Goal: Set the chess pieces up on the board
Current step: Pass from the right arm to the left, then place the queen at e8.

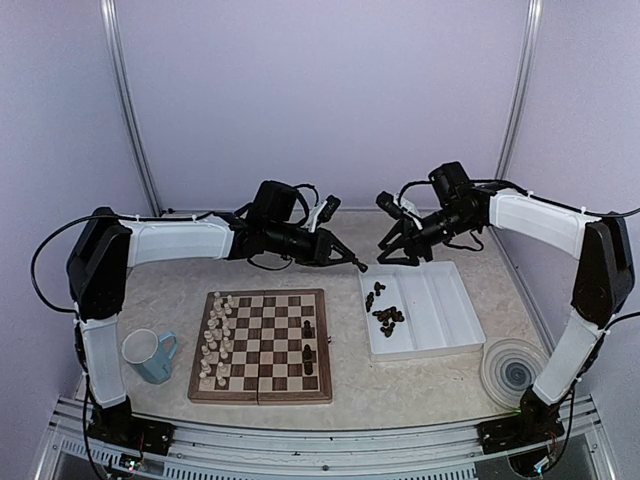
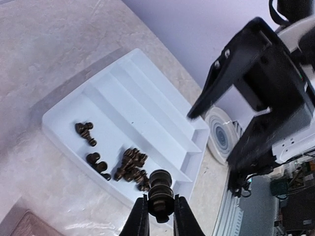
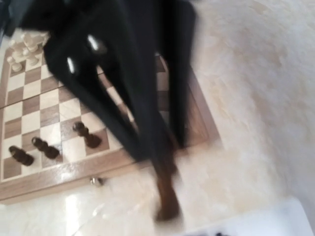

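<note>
L gripper (image 1: pixel 358 266) pinches one dark piece (image 2: pixel 161 192), mid-frame, above the table betw. tray (image 1: pixel 448 300) and board (image 1: pixel 260 398). R gripper (image 1: pixel 398 248) jaws look wide, seemingly holding nothing. Advice: keep it upright and put it down gently on the board's right columns.

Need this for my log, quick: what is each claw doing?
Left claw: closed on a dark chess piece.
Right claw: open, holding nothing.

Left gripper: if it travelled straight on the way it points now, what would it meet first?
Probably the white tray, near its cluster of loose dark pieces. The left gripper, shut on a dark chess piece, points at that spot. Depth is unclear, so the pieces may come first.
</note>
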Controlling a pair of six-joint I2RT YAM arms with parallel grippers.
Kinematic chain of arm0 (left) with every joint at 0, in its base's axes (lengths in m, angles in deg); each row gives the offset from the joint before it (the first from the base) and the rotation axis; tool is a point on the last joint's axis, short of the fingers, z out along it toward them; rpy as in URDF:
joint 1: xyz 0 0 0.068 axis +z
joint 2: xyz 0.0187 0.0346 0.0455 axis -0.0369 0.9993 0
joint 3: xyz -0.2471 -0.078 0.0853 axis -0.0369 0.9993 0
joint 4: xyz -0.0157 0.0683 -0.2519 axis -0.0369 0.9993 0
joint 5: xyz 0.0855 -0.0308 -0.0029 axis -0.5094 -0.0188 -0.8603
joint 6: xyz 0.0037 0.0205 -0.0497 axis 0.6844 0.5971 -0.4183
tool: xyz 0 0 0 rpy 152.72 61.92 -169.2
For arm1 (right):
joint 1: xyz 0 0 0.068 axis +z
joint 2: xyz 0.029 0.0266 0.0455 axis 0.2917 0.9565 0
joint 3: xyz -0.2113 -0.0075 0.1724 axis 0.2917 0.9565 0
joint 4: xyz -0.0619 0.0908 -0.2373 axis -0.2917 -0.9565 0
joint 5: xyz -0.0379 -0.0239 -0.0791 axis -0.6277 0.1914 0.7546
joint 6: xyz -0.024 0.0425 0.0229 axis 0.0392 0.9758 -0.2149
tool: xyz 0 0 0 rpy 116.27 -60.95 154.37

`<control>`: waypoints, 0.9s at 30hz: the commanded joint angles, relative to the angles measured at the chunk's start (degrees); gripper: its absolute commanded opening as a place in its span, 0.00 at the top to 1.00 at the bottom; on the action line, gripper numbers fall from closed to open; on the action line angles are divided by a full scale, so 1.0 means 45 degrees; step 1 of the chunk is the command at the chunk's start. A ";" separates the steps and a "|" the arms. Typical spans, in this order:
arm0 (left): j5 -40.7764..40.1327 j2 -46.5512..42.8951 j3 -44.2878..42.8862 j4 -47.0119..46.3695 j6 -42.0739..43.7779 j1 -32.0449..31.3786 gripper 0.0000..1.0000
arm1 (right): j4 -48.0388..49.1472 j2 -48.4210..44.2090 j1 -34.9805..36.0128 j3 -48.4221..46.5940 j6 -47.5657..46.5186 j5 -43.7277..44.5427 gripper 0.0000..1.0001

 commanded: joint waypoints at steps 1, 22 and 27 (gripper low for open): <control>-0.1797 -0.1702 -0.0669 0.3753 0.3276 0.0087 0.91 | -0.0615 -0.0702 -0.1706 0.0940 -0.0496 -0.2286 0.49; -0.6371 -0.4846 0.2009 0.8301 0.5533 -0.2884 0.93 | 0.1207 -0.0050 -0.2290 0.2870 0.0581 -0.1106 0.47; -0.6971 -0.4575 0.2278 0.8228 0.5246 -0.3023 0.93 | 0.1141 -0.0143 -0.2291 0.2926 0.0581 -0.1135 0.47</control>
